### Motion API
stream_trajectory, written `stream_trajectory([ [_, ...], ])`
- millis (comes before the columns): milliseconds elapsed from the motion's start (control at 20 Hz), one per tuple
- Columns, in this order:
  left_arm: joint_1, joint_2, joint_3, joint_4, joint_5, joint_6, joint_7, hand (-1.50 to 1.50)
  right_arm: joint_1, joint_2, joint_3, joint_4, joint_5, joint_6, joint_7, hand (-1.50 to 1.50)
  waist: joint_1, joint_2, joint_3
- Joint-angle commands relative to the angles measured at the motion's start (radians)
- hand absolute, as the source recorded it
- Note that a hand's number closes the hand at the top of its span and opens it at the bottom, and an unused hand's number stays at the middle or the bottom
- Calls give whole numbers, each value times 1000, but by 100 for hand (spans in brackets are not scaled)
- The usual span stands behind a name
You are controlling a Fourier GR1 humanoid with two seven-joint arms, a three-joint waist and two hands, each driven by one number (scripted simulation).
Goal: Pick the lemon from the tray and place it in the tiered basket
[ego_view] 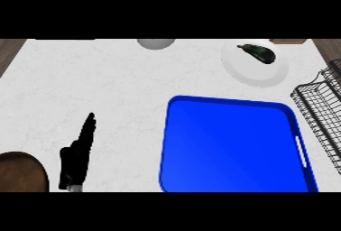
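1. Nearest you, low left: the left hand (75,155) rests on the table (100,81), fingers straight and pressed together, pointing up-view, holding nothing. Just beside it at the lower-left corner sits a dark brown round thing (21,173), prob. a wooden board or bowl; can't tell which.
2. Right hand: not in view anywhere, so you can't judge its state.
3. The blue tray (233,149) lies to the right of the left hand, w/ a bare strip of table between them. Its long axis runs toward and away from you. Its floor shows plain blue; no lemon visible on it.
4. Lemon: you can't see it anywhere in this view. It may be hidden or out of frame, no telling.
5. The wire tiered basket (323,113) stands at the right edge, just beside the tray's right rim.
6. Far side: a white plate (256,67) carries a dark elongated item (258,53), poss. an eggplant, and a grey-white round thing (156,43) sits at the top edge.
7. Judgement: the basket lies on the right side, well apart from the left hand, so the right arm looks better placed.
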Motion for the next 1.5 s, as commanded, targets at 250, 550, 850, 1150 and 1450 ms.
stream_trajectory([
  [250, 43, -16, 2, 41, -1, -12, -14, 0, -59, 79, -28, 263, 57, -250, -68, 150, 2, 7, -3],
  [550, 29, -20, 4, 29, -10, -2, 26, 0, -79, 190, -156, 278, -99, -368, -116, -150, -7, 4, -3],
  [850, -3, -32, -6, 20, -35, 20, 67, 0, -142, 237, -193, 279, -162, -555, -190, -150, -7, 4, -3],
  [1150, 0, -29, 6, 36, -27, 1, 46, 0, -115, 151, -252, 184, -140, -638, -208, -150, -14, 3, -4],
  [1450, 20, 7, 59, 39, 5, -18, 26, 0, 31, 126, -418, -83, -80, -600, -29, -150, -50, -6, -6],
])
